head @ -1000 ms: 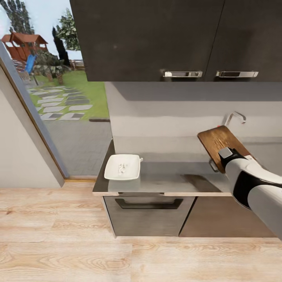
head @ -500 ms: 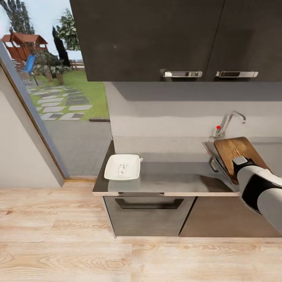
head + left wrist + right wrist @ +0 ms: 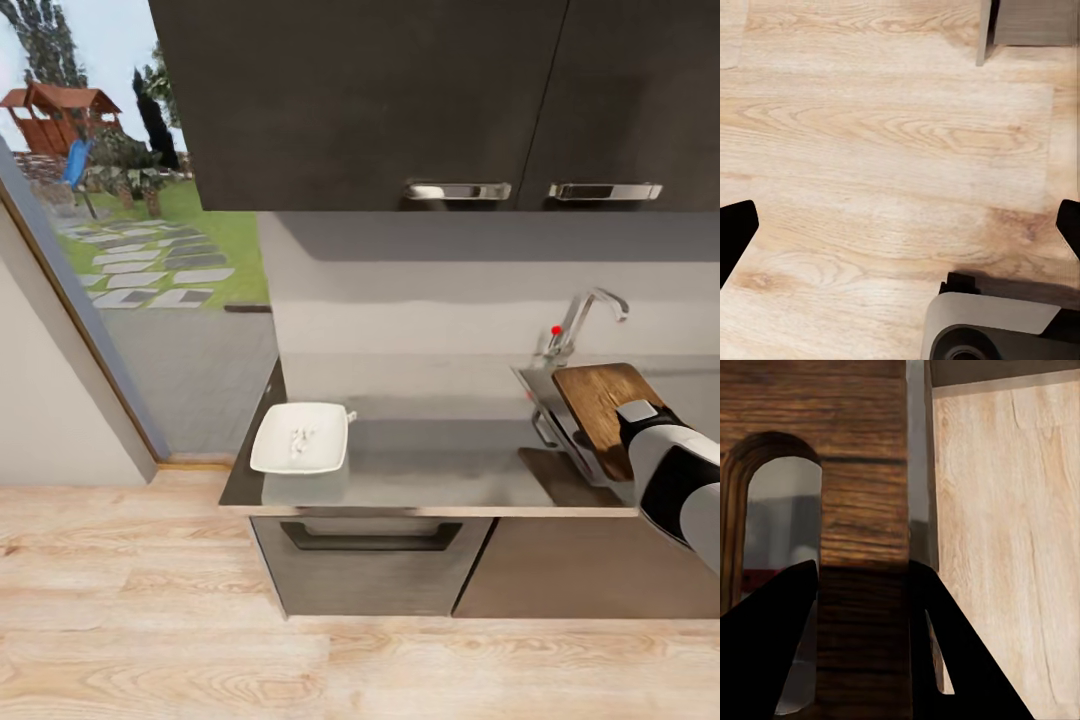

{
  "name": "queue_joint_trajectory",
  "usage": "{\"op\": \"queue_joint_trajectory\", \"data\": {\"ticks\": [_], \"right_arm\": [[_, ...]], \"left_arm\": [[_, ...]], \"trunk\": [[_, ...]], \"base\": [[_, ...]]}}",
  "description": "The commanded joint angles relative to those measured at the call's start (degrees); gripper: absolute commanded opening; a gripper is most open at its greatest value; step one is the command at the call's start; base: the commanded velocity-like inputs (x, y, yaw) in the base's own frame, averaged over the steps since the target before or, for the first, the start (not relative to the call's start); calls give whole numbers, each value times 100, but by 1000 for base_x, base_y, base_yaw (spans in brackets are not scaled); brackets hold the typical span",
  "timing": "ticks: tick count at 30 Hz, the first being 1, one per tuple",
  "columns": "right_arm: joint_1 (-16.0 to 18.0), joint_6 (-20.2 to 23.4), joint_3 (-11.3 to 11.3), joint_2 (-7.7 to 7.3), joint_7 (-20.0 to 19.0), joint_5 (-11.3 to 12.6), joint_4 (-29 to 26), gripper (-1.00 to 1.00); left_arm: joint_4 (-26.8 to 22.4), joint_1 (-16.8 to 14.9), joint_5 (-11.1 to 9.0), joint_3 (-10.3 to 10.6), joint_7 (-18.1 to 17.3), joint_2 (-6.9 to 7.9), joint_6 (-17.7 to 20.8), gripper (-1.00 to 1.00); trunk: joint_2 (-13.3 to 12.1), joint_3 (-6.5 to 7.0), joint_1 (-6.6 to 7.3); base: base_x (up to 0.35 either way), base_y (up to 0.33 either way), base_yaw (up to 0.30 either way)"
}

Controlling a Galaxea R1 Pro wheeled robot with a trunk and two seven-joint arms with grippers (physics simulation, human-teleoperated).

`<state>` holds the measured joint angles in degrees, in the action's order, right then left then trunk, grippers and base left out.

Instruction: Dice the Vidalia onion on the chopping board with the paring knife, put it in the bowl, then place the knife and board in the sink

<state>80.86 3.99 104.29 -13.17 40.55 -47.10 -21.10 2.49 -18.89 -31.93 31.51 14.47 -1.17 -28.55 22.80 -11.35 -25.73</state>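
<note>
Pale wood floor (image 3: 892, 142) lies under the left end effector (image 3: 900, 225), whose fingers stand wide apart. Over the sink (image 3: 548, 400) at the table's (image 3: 440, 465) right end, the right end effector (image 3: 862, 607) is clamped on the board (image 3: 600, 405) beside its handle slot, holding it tilted. Farther left, the bowl (image 3: 300, 440) holds diced onion (image 3: 298, 437).

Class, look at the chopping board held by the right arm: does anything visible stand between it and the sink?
Nothing visible does. The chopping board hangs tilted over the sink, beside the tap.
</note>
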Motion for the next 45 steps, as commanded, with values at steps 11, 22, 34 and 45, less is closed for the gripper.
{"op": "queue_joint_trajectory", "data": {"ticks": [11, 22, 34, 45], "right_arm": [[8, 42, 29, 4, -1, -68, -7, -100], [-54, 32, 29, 24, -3, -79, -8, -100], [-101, 39, 29, 68, -34, -80, -8, -100], [-105, 40, 28, 112, -56, -88, -8, -100]], "left_arm": [[24, -10, -15, 48, 21, -6, -28, 100], [24, -10, -15, 48, 21, -6, -28, 100], [24, -10, -15, 48, 21, -6, -23, 100], [24, -10, -15, 48, 21, -6, -23, 100]], "trunk": [[12, -11, -5], [12, -11, -5], [12, -11, -5], [12, -11, -5]], "base": [[91, -75, 0], [91, -89, 0], [1, -1, 0], [0, -14, 0]]}}
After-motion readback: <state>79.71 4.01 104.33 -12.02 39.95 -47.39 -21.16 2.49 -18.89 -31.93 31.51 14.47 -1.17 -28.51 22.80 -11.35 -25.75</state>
